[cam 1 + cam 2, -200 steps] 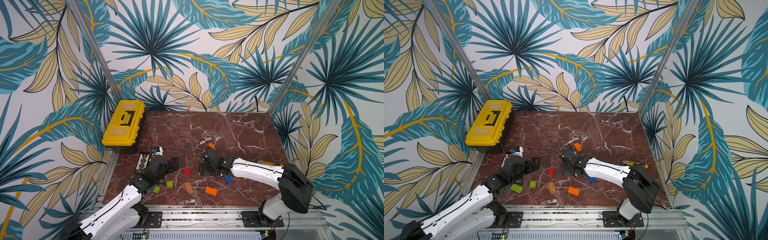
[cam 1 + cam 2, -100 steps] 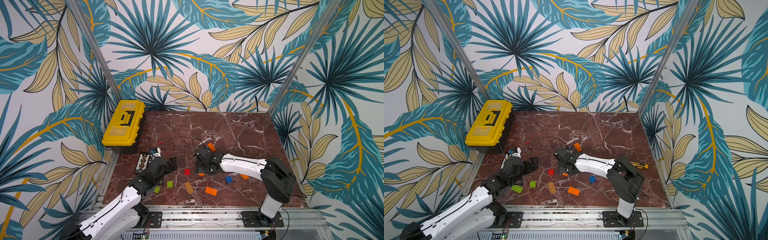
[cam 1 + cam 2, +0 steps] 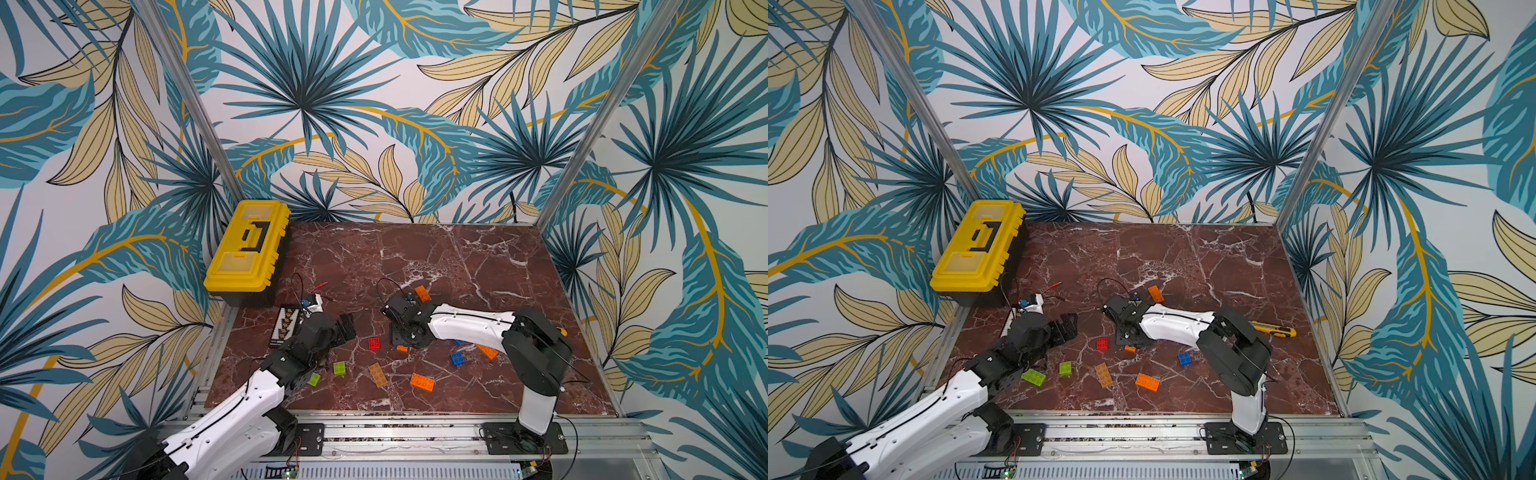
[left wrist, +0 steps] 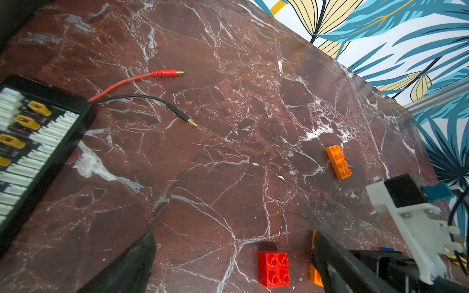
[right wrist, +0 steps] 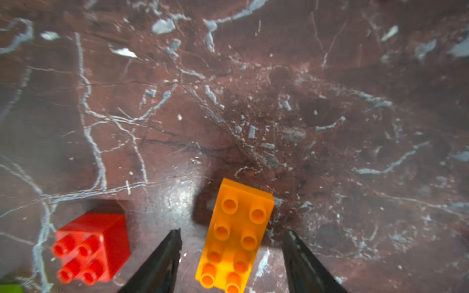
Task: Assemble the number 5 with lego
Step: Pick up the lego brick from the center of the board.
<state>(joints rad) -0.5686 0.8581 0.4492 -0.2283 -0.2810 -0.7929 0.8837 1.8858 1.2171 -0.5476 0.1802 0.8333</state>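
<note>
R gripper [image 5: 231,232] astride orange brick [image 5: 236,238]
Fingers [image 5: 162,261] partly open, gaps both sides, not touching; L gripper [image 4: 232,236] wide, empty.

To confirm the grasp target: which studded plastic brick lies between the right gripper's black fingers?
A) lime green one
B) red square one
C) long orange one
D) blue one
C: in the right wrist view the long orange eight-stud plastic brick lies inside the open right gripper; the red square four-stud plastic brick sits outside it.
</note>
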